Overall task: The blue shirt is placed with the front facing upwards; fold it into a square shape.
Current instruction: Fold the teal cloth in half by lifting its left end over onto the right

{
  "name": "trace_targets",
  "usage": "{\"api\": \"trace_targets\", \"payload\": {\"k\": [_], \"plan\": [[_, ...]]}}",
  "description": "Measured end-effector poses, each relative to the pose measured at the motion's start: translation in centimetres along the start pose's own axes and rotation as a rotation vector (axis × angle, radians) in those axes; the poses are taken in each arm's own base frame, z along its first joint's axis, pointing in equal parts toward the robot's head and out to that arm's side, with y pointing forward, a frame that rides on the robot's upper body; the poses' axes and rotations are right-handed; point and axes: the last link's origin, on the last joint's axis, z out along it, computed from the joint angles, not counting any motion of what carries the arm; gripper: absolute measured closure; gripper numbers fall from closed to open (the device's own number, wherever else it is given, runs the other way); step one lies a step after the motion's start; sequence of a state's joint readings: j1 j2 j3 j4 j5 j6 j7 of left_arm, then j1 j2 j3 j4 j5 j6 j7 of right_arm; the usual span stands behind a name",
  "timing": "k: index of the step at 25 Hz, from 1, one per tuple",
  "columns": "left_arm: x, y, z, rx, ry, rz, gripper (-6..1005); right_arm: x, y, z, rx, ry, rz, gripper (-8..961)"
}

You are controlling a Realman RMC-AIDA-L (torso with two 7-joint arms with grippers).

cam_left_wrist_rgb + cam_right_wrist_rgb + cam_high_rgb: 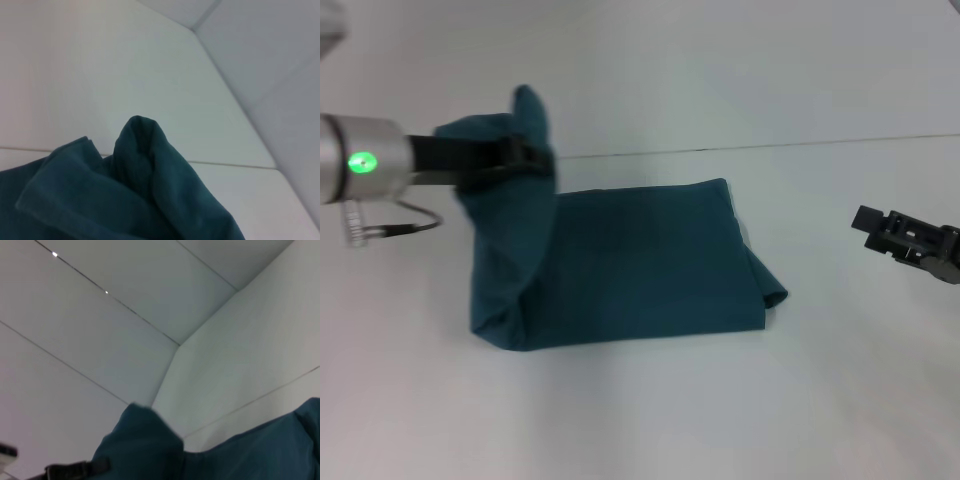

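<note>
The blue shirt (pixel 640 265) lies on the white table as a plain teal folded band, with no lettering showing. Its left end is pulled up into a bunch (pixel 525 115) above the table. My left gripper (pixel 525 157) is shut on that raised end, coming in from the left. The left wrist view shows the same gathered cloth (pixel 145 185) close up. In the right wrist view the lifted bunch (pixel 145 445) shows with the left gripper (pixel 75 471) beside it. My right gripper (pixel 880 228) hovers to the right of the shirt, apart from it.
The white table (pixel 650 420) extends around the shirt on all sides. A thin seam line (pixel 800 146) crosses it behind the shirt. A grey cable (pixel 410 226) loops under the left wrist.
</note>
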State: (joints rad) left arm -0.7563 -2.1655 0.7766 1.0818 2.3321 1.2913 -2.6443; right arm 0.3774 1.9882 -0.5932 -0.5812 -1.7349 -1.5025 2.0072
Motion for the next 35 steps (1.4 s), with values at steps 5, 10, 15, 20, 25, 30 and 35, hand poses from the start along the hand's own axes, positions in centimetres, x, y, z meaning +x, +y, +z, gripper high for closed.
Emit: {"api": "trace_targets", "payload": {"k": [5,10,15,20,25,30,35], "plan": [[-0.7,2.5,4.0,-0.059,-0.034,0.014,932,0.2,0.0,0.3,0.000,0.016,-0.001,149],[-1.5,3.1,6.1,-0.056,-0.052,0.018,931,0.2,0.1,0.5,-0.006,0.018,-0.002,151],[-2.2,2.6,7.1,-0.037,-0.037,-0.005,932,0.2,0.1,0.5,-0.006,0.017,-0.003,153],[-2.6,2.4,7.7,-0.040,-0.022,-0.033,931,0.3,0.1,0.6,-0.008,0.017,0.004,155],[-2.7,2.9,8.0,-0.094,0.000,-0.045,912,0.2,0.1,0.6,-0.005,0.013,0.004,158],[-3.0,3.6,8.6,-0.121,-0.022,-0.025,881,0.1,0.1,0.5,-0.003,0.015,0.001,160],[-2.8,3.8,8.9,-0.118,-0.014,-0.024,765,0.2,0.0,0.5,-0.003,0.017,0.002,162]]}}
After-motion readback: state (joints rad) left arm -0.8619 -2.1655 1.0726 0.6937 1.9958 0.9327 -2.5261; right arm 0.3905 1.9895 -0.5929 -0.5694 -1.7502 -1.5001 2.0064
